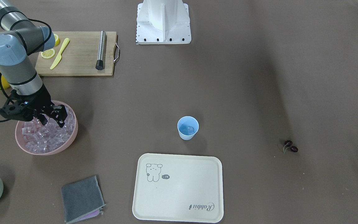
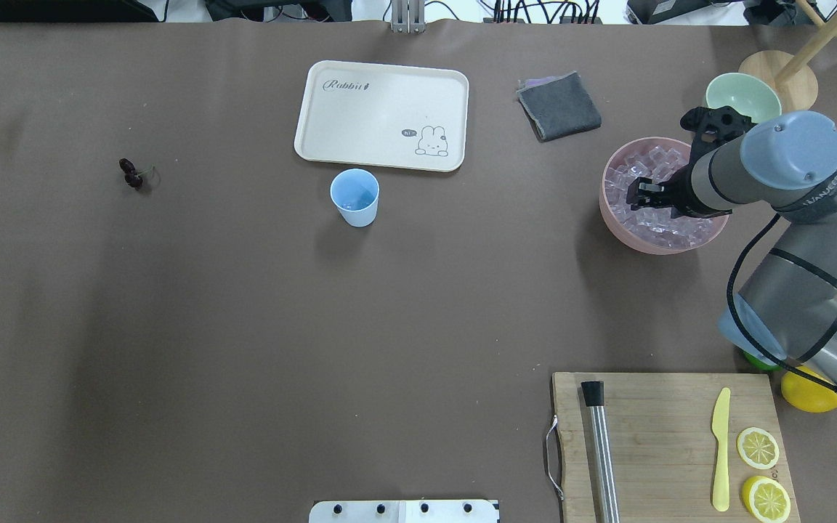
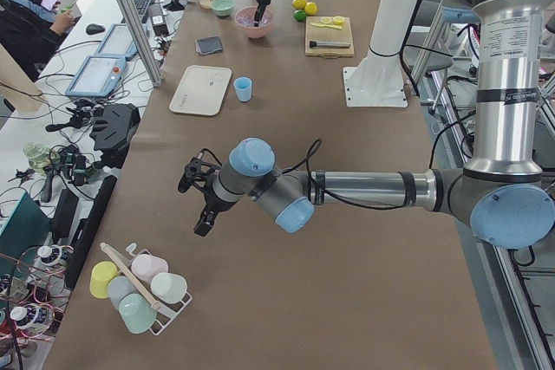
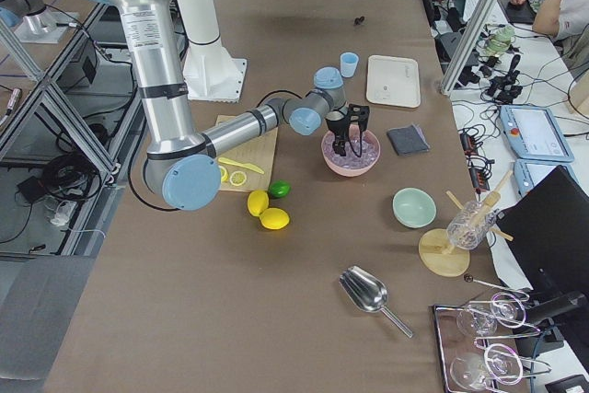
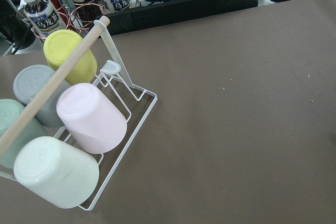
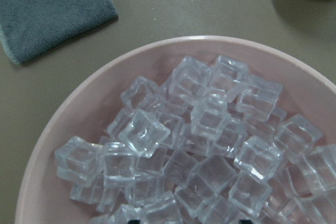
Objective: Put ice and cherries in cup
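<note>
**Ice straight under the spread right jaws, cup away to the left**

Heaped loose in the pink bowl (image 6: 79, 114) on the right side of the bench (image 2: 244, 327): ice (image 6: 210, 124), clear, glassy, colourless cubes, many alike, with no long axis to line up on. Lies straight below the right jaws, tips just above the top layer, so probably needs only a short drop. Right jaws spread, nothing between them.

Left of the bowl and well apart from it, just beside the tray (image 2: 375, 116): light-blue cup (image 2: 354, 196), upright, with what looks like one cube inside. Farther left again, alone on bare bench: cherries (image 2: 131, 174), two small dark round fruits on thin joined stems.

Nearer arm for the ice is plainly the right; for the cherries probably the left, which hangs out toward the left end by a rack of cups (image 5: 79, 129). Left jaws show only from the side camera; cannot tell whether spread or pressed together.
</note>
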### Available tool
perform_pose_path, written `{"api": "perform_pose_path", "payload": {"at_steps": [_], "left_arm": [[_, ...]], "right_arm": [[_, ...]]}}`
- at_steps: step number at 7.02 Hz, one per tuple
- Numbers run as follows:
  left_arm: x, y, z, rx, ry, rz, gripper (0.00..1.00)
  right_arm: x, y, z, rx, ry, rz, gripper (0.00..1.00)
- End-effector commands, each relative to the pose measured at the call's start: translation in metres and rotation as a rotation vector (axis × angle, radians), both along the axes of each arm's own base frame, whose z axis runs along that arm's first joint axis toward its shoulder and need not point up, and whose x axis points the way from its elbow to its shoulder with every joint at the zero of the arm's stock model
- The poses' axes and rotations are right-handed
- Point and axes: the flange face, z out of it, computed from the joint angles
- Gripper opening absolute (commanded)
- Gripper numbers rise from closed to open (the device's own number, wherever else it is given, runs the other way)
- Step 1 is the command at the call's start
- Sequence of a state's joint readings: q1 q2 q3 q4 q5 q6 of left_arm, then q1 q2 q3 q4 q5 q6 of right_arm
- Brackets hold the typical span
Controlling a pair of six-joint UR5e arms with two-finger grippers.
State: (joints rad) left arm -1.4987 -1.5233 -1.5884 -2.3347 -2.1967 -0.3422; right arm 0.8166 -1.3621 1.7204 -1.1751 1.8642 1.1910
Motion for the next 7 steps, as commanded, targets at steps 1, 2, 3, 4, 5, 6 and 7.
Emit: {"api": "perform_pose_path", "payload": {"at_steps": [1,2,3,4,5,6,7], "left_arm": [[-0.0004,-0.0002,0.0006,0.000,-0.003,-0.003,0.98],[-0.0010,-0.0005,0.0009,0.000,-0.009,-0.008,0.98],[-0.0010,-0.0012,0.0002,0.002,-0.010,-0.009,0.98],[-0.0010,-0.0006,-0.0015,0.005,-0.009,-0.008,0.98],[-0.0011,-0.0006,-0.0028,0.011,-0.009,-0.009,0.98],[-0.0010,-0.0005,-0.0031,0.016,-0.007,-0.009,0.98],[-0.0011,-0.0005,-0.0030,0.016,-0.008,-0.010,0.98]], "right_arm": [[0.0018,0.0004,0.0036,0.005,0.012,0.008,0.85],[0.0023,0.0028,0.0107,0.004,0.027,0.014,0.89],[-0.0021,0.0055,0.0106,0.001,0.025,0.013,0.85],[-0.0044,0.0071,0.0104,0.001,0.023,0.010,0.78],[-0.0056,0.0075,0.0095,-0.001,0.020,0.008,0.70],[-0.0054,0.0082,0.0093,-0.001,0.018,0.006,0.46],[-0.0055,0.0087,0.0082,0.000,0.014,0.001,0.08]]}}
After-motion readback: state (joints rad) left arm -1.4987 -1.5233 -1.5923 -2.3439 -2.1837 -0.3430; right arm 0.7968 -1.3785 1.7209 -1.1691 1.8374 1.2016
